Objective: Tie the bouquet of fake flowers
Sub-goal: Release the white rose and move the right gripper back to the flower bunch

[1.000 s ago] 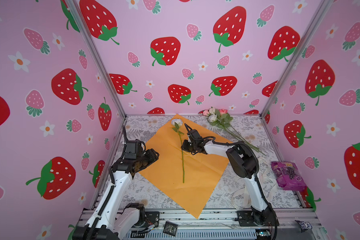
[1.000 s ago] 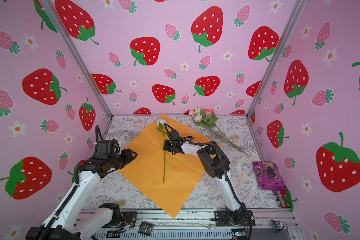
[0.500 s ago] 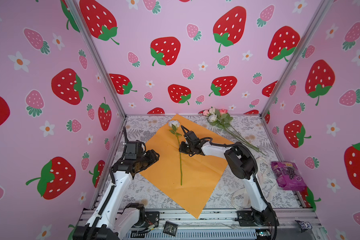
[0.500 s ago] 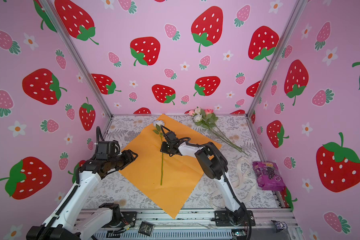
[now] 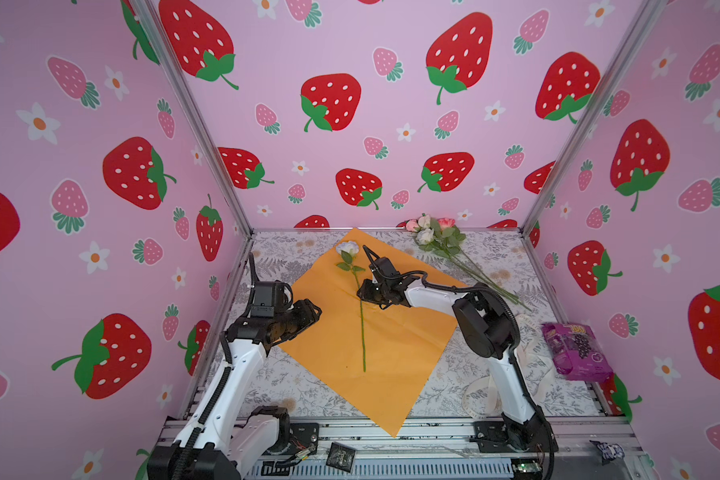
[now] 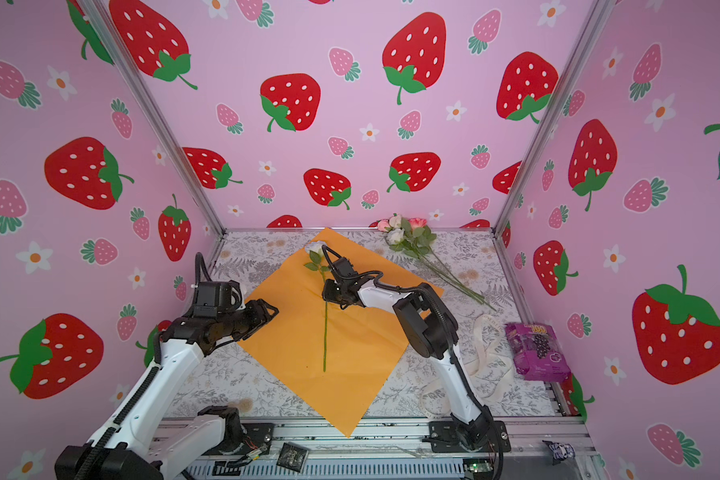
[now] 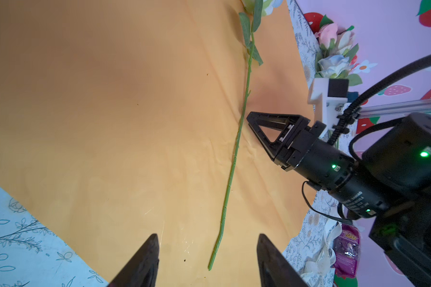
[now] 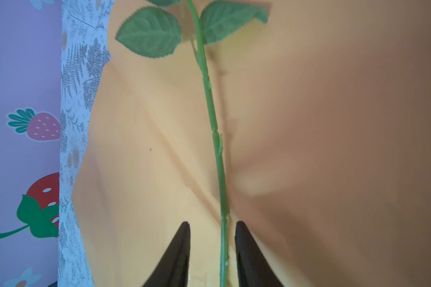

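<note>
1 rose is laid on the paper; the rest of the bouquet is seen at 1 o'clock. The right gripper is parted narrowly astride the stem, nothing gripped; the left gripper is held wide, empty. The stem may be dragged askew if snagged on withdrawal.

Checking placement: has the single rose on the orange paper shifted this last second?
Yes. The single rose slid slightly left and frontward, away from the far corner of the orange paper.
</note>
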`<state>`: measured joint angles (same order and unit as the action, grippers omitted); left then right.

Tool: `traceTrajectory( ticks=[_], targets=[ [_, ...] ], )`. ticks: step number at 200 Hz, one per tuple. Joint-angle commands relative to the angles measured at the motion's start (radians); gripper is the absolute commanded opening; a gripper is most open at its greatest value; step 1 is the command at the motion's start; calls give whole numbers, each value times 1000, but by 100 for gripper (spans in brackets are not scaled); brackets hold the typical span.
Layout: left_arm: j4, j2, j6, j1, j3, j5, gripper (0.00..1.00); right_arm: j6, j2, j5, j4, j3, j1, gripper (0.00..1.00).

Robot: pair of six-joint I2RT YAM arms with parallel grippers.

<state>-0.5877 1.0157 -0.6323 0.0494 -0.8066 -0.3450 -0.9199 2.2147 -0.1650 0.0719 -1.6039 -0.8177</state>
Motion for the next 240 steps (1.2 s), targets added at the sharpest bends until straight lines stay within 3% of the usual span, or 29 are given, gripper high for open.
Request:
traceTrajectory(
  ticks=[1, 28, 48, 75, 96, 125, 138, 159, 198, 240],
  targets=[
    [56, 12, -9, -5, 13, -90, 64, 56, -155, 14, 1, 34, 67, 39],
    [107, 55, -13, 28, 18, -155, 64, 193, -316, 94, -6, 174, 189, 41],
    [152, 102, -23, 91, 5, -171, 64, 347, -397, 95, -12, 288, 340, 42],
    [229, 186, -46, 239, -30, -151, 67, 577, -401, 21, 63, 321, 572, 42],
    [268, 268, -56, 351, -77, -115, 69, 756, -350, -17, 116, 289, 685, 41],
    [294, 377, -74, 456, -154, -86, 70, 938, -253, 104, 218, 194, 732, 38],
    [300, 414, -75, 485, -182, -80, 70, 941, -225, 197, 203, 179, 746, 37],
    [307, 460, -83, 506, -216, -86, 70, 985, -181, 108, 176, 149, 763, 38],
    [294, 480, -74, 515, -242, -75, 71, 1033, -77, 150, 197, 38, 765, 36],
    [288, 495, -70, 515, -259, -65, 71, 1058, 43, 106, 284, -111, 767, 32]
  ],
)
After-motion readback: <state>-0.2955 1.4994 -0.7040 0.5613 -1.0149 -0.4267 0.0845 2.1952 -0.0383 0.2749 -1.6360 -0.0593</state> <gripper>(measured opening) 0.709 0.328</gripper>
